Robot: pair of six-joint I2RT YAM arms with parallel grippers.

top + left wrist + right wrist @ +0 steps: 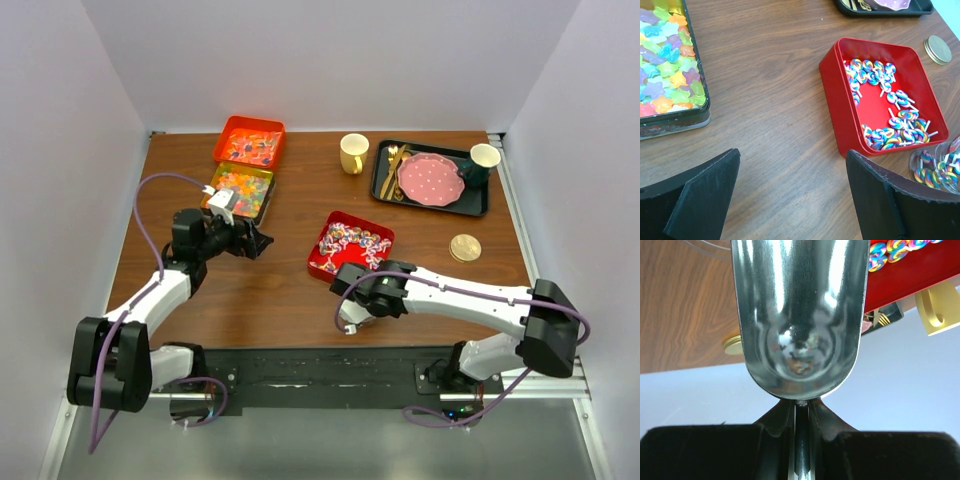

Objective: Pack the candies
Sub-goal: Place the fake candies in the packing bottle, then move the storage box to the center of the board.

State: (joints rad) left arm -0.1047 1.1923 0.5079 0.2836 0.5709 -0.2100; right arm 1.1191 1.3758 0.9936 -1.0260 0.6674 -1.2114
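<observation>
The candies lie in three tins. Orange-red ones fill the red tin (pixel 249 144) at the back left, and glossy star gummies (pixel 667 65) fill the dark tin (pixel 240 190) in front of it. Swirled lollipop sweets (pixel 890 115) lie in the red tin (pixel 350 243) at mid table. A glass jar (pixel 939 171) holding a few of these sweets stands by that tin's near corner. My left gripper (pixel 792 155) (pixel 262 241) hovers open over bare wood, left of that tin. My right gripper (pixel 801 407) (pixel 350 290) is shut on the handle of a metal scoop (pixel 800 315), just in front of that tin.
A yellow mug (pixel 353 153) stands at the back. A black tray (pixel 478 200) at the back right carries a pink dotted plate (pixel 430 180), gold cutlery (pixel 392 168) and a cup (pixel 483 158). A gold lid (pixel 465 247) lies on the table right of the lollipop tin.
</observation>
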